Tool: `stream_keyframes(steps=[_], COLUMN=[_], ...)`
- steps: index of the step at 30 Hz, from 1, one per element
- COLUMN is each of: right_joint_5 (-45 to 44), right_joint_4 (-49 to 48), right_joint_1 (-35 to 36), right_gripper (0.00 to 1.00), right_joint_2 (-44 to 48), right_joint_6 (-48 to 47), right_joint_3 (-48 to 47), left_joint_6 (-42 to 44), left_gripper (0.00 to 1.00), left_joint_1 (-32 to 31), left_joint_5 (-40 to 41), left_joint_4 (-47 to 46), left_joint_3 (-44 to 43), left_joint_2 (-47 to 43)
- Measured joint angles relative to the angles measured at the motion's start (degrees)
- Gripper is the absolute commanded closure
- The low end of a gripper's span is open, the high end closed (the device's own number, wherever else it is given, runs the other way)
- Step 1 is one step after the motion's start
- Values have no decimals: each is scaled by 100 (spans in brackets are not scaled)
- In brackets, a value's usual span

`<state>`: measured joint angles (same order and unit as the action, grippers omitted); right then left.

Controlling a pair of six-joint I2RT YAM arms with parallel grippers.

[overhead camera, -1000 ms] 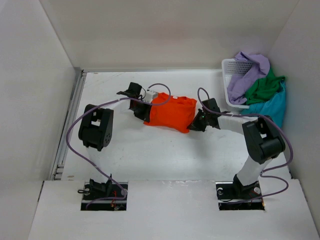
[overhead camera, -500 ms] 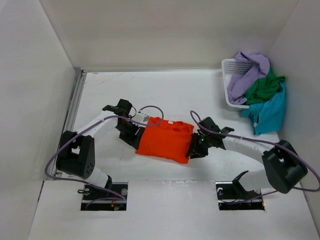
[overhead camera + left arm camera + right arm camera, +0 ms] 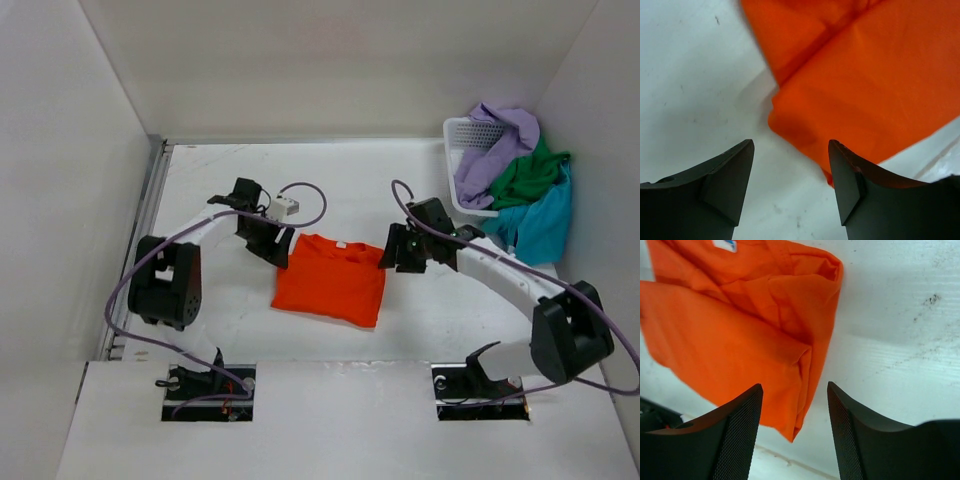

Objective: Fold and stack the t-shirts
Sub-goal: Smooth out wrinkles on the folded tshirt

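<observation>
Left gripper point(image 3: 276, 248) and right gripper point(image 3: 393, 252), jaws apart, empty, are flanking the folded orange t-shirt point(image 3: 330, 282); both will likely close again beside it soon.

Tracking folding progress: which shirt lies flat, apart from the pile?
The orange shirt, folded flat on the table by itself. The purple, green and teal ones are heaped together at the basket.
</observation>
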<state>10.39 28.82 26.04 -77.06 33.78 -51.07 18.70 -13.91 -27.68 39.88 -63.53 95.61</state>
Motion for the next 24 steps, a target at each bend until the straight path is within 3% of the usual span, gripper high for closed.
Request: stream_keyframes(steps=[4, 8, 13, 16, 19, 21, 24], right_joint_5=[-15, -11, 52, 140, 264, 321, 356], right_joint_4=[-219, -549, -811, -861, -896, -896, -892], right_joint_1=[2, 7, 26, 28, 28, 31, 48], right_gripper=[41, 41, 49, 59, 85, 93, 100], right_joint_2=[-483, -811, -1088, -1231, -1353, -1375, -1344], right_joint_6=[-103, -131, -136, -96, -42, -35, 48], right_joint_3=[0, -4, -22, -66, -96, -96, -96], left_joint_6=[-221, -363, -542, -588, -616, -636, -651], left_gripper=[42, 45, 66, 79, 95, 100, 100], left_joint_1=[2, 0, -39, -61, -92, -118, -216], left_joint_5=[-120, -195, -363, -431, -520, -564, -588], left_joint_4=[-393, -612, -822, -815, -796, -791, -789], left_joint_3=[-219, -278, -289, -289, -289, -289, -289], left_joint_2=[713, 857, 890, 909, 911, 911, 909])
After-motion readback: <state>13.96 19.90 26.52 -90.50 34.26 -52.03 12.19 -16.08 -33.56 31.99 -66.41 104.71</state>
